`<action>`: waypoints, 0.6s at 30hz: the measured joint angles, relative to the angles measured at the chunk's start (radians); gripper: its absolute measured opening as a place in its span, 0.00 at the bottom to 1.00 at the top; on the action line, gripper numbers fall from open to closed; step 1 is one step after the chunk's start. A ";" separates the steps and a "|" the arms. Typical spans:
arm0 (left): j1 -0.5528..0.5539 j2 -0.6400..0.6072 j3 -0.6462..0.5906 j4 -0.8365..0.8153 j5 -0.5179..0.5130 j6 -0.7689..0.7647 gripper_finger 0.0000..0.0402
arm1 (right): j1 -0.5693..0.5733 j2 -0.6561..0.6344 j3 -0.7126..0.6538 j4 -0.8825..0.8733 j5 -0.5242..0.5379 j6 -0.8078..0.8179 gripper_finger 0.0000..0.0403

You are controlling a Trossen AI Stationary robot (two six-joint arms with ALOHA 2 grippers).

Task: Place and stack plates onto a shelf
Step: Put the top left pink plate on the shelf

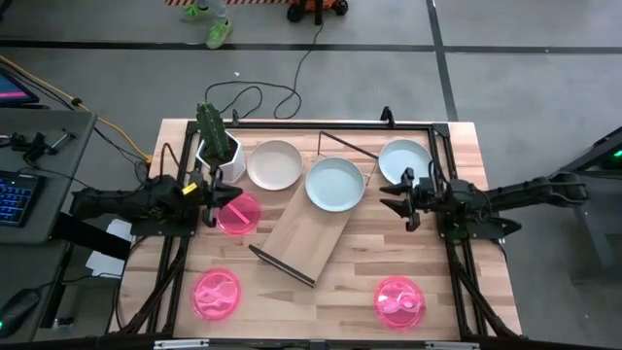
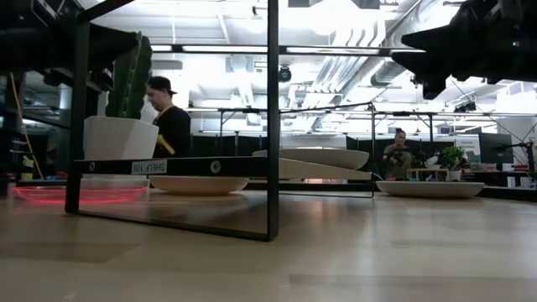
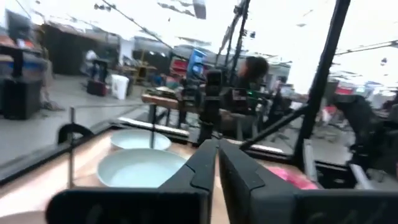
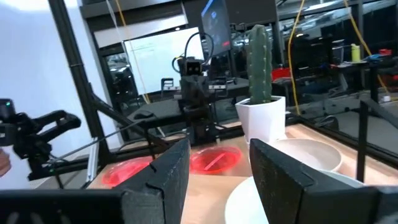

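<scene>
Near the surface's left edge, your left gripper (image 1: 216, 192) is hovering pinched narrow beside a pink plate (image 1: 238, 213); your right gripper (image 1: 401, 197) is waiting part open, empty, while the shelf (image 1: 309, 233) is lying mid-surface carrying one pale plate (image 1: 334, 184).

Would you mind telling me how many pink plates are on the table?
3: one by the left gripper, one at the near-left corner, one near-right. None seems hidden.

The high view looks straight down on the whole tabletop (image 1: 389, 262); the low view sits at its surface (image 2: 352, 252), facing level into the room. Each wrist view looks inward across it — only the right one shows the cactus pot (image 1: 222, 156) (image 4: 264, 118).
</scene>
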 joint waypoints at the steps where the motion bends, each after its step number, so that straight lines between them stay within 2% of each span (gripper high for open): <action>1: -0.005 0.018 0.009 -0.002 -0.001 -0.015 0.08 | 0.006 0.000 0.000 -0.001 0.000 -0.008 0.39; 6: -0.037 0.173 0.075 -0.052 -0.002 -0.084 0.24 | 0.018 0.000 0.000 0.002 0.000 -0.015 0.39; 10: -0.093 0.325 0.193 -0.206 0.047 -0.104 0.35 | 0.018 0.001 0.000 -0.003 0.001 -0.014 0.39; 13: -0.164 0.439 0.311 -0.397 0.055 -0.136 0.38 | 0.018 0.001 0.000 -0.005 0.001 -0.014 0.39; 18: -0.301 0.637 0.482 -0.700 0.019 -0.239 0.37 | 0.018 0.001 0.000 -0.027 0.001 -0.001 0.39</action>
